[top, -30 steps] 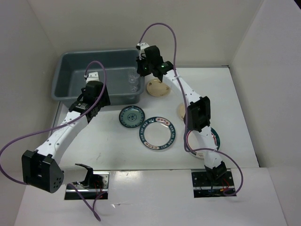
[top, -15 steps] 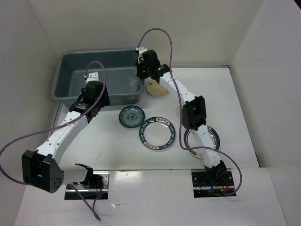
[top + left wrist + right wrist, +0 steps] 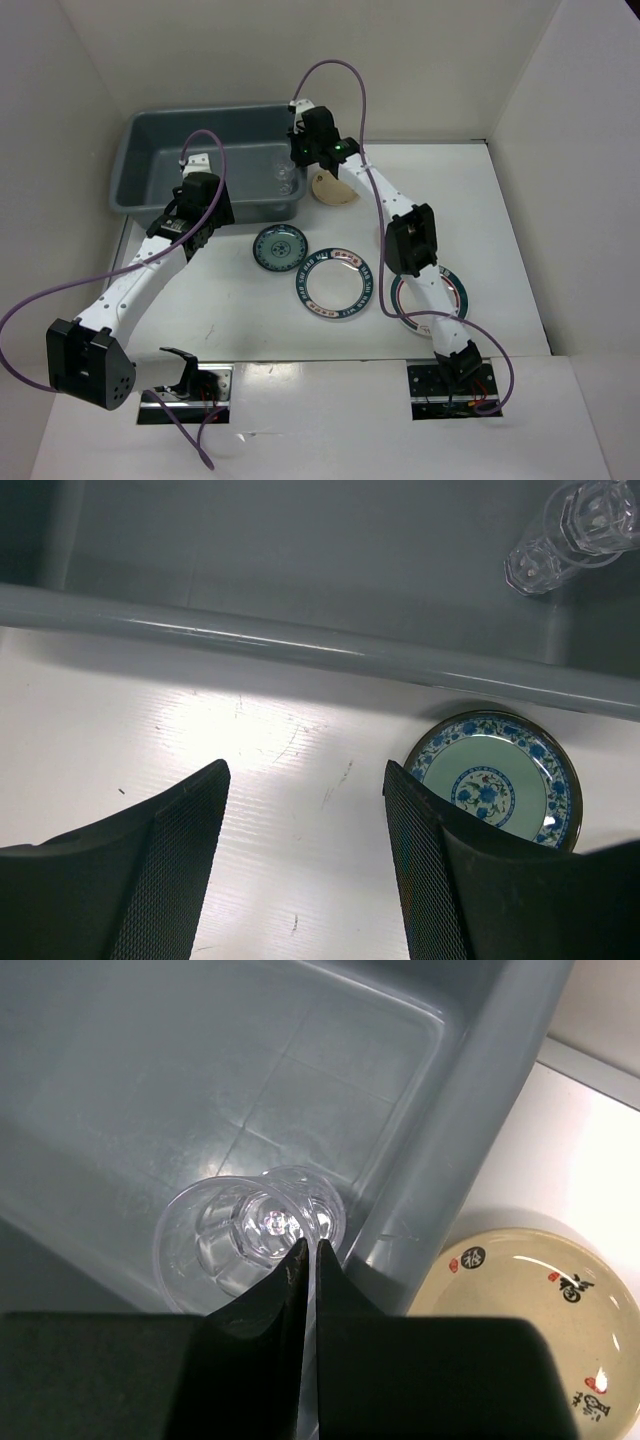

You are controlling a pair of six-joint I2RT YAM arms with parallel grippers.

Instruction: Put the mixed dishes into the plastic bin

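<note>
The grey plastic bin (image 3: pixel 150 165) stands at the back left. My right gripper (image 3: pixel 300 158) is over its right end, shut on the rim of a clear cup (image 3: pixel 250 1235) held low inside the bin (image 3: pixel 200 1070). Clear cup glass also shows in the left wrist view (image 3: pixel 575 525). My left gripper (image 3: pixel 208 212) is open and empty over the table just in front of the bin's front rim (image 3: pixel 300 645). A dark teal saucer (image 3: pixel 280 248) lies right of it (image 3: pixel 495 792). A cream plate (image 3: pixel 335 188) sits beside the bin (image 3: pixel 530 1310). A patterned-rim plate (image 3: pixel 335 283) lies mid-table. Another (image 3: pixel 447 297) is partly under my right arm.
White walls close in the table on the left, back and right. The right arm's elbow (image 3: pixel 412 240) reaches across the right half of the table. A second cream plate is not visible.
My right gripper has moved a little left and down over the bin's right end with the cup. Its elbow shifted left, covering a cream plate. The left arm has not moved.
</note>
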